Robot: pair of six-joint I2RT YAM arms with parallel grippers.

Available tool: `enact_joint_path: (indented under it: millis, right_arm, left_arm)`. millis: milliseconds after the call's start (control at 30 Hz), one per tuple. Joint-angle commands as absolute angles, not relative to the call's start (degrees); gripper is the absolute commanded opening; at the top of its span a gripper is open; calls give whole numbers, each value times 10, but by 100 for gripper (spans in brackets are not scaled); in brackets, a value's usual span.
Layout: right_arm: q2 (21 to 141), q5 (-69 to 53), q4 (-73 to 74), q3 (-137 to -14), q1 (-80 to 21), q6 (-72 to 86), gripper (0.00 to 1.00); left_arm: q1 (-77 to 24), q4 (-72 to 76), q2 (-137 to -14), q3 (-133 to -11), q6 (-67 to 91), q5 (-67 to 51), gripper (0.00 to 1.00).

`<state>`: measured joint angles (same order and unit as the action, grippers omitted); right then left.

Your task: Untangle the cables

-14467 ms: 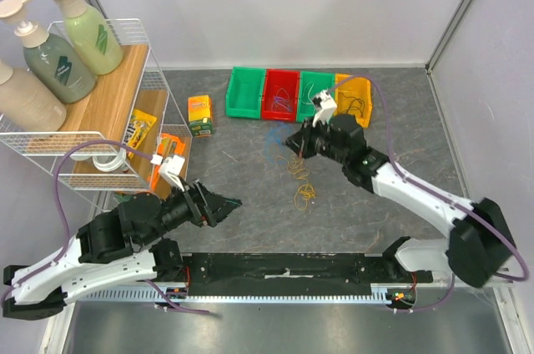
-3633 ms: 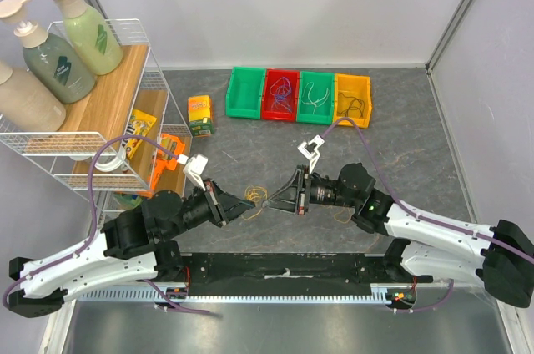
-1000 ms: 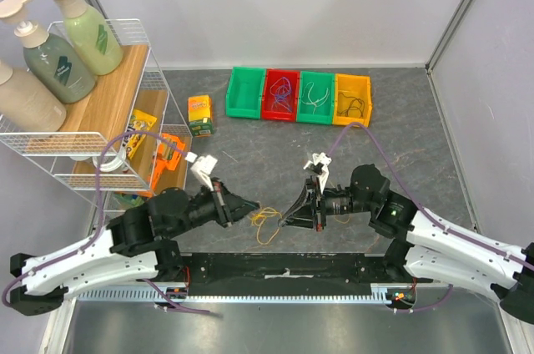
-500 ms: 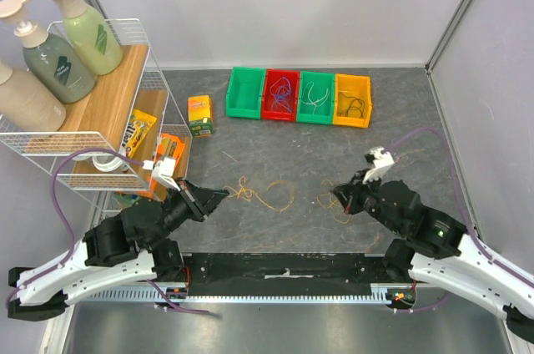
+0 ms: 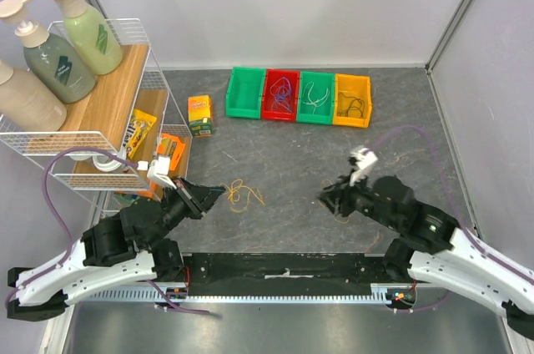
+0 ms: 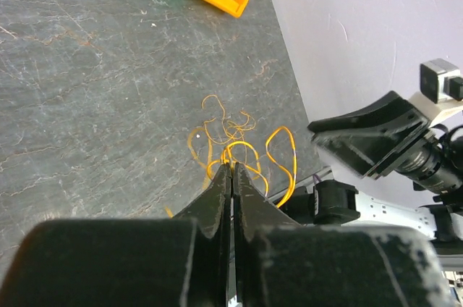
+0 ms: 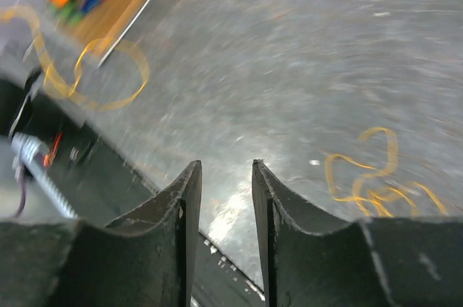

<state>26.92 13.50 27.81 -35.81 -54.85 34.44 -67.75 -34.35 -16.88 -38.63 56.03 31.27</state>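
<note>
The yellow cable (image 5: 244, 195), stretched out above the counter (image 5: 284, 149) half a second ago, is now drawn into a loose bunch just beside the left claw (image 5: 219, 192). The right claw (image 5: 324, 198) has parted its jaws. The left claw is clenched, its tips pinching a loop of that cable, and the rest hangs in the air in front of it. The right claw stands partly open with nothing between its fingers. A second yellow cable (image 5: 342, 212) lies on the counter near its tips, apart from them. More cables sit in the bins (image 5: 242, 108) at the far side.
</note>
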Motion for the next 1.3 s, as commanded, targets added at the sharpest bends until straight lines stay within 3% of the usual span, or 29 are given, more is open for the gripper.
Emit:
enact_joint_path:
  millis: [0,267,600,900,1067,1200,1267]
  right_arm:
    - [395,-153,143,-391,-549,226,47]
    - [554,-315,-40,-435,-558,221,75]
    - [627,-252,-150,-482,-599,320,73]
    - [634,-94,-2,-498,-612,224,72]
    - [645,-89,-6,-484,-612,222,63]
    - [667,-96,-17,-490,-612,228,35]
    - [671,-114,-32,-487,-611,236,35]
  left_arm:
    - [-677,-330,-186,-409,584,303,2]
    - [-677,-328,-209,-412,587,263,2]
    - [-677,-326,-242,-410,615,240,2]
    - [-677,-323,-243,-417,612,232,2]
    - [-677,-322,-236,-410,620,232,2]
    - [-677,-322,-235,-414,619,229,2]
    - [-676,-323,-232,-415,618,229,2]
